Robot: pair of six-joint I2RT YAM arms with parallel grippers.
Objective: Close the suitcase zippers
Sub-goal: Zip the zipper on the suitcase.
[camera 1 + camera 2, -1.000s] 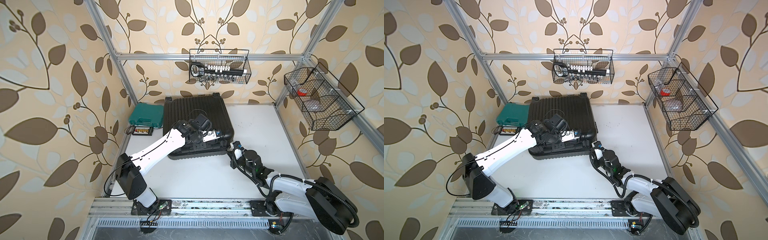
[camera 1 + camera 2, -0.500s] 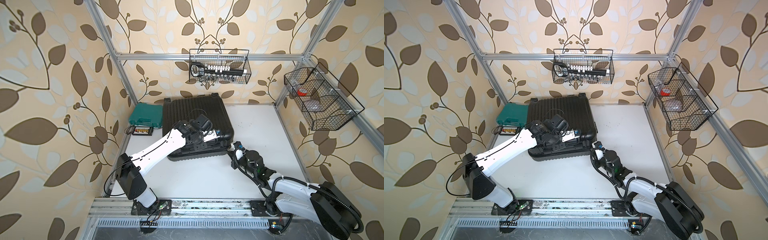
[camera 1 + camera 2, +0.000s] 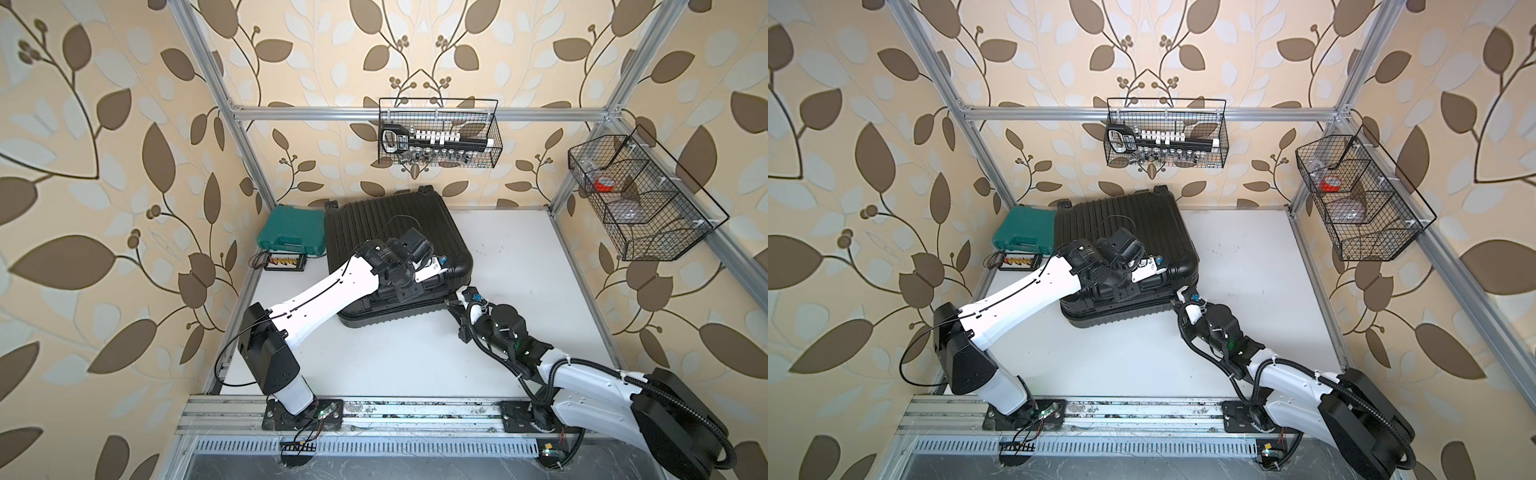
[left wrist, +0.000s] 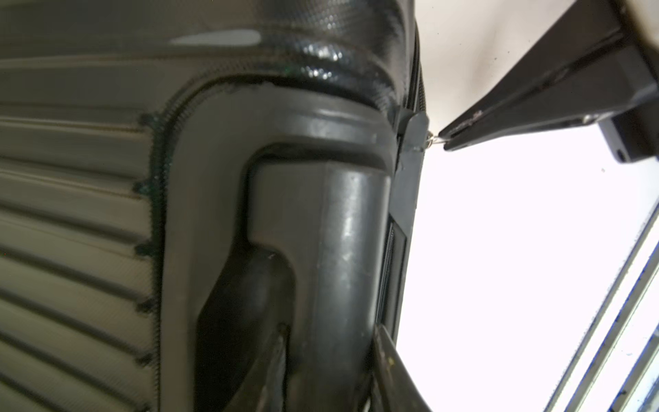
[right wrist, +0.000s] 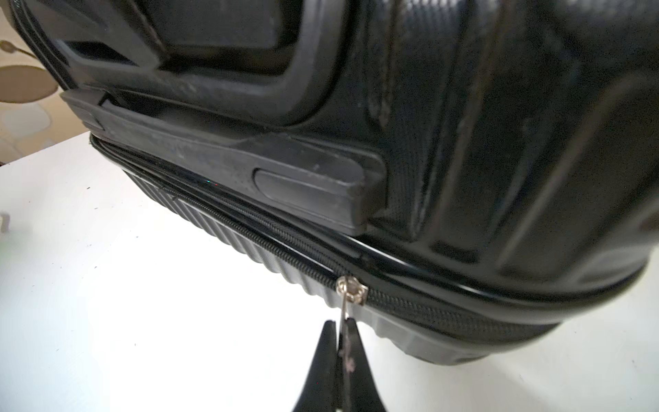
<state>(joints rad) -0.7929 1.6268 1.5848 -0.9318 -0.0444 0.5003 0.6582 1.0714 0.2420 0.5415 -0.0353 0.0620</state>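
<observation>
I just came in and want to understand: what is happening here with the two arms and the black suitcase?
A two-armed robot is zipping up the black suitcase, which lies shut on the white table. The left gripper reaches over the shell and appears to clamp the side handle, steadying it. The right gripper is shut on the small metal zipper pull at a near corner. Past the slider on one side the zipper looks closed; toward the handle it looks open.

White table [image 3: 519, 257] bears black suitcase [image 3: 386, 220], teal case [image 3: 291, 230] and small black tray [image 3: 286, 262].
</observation>
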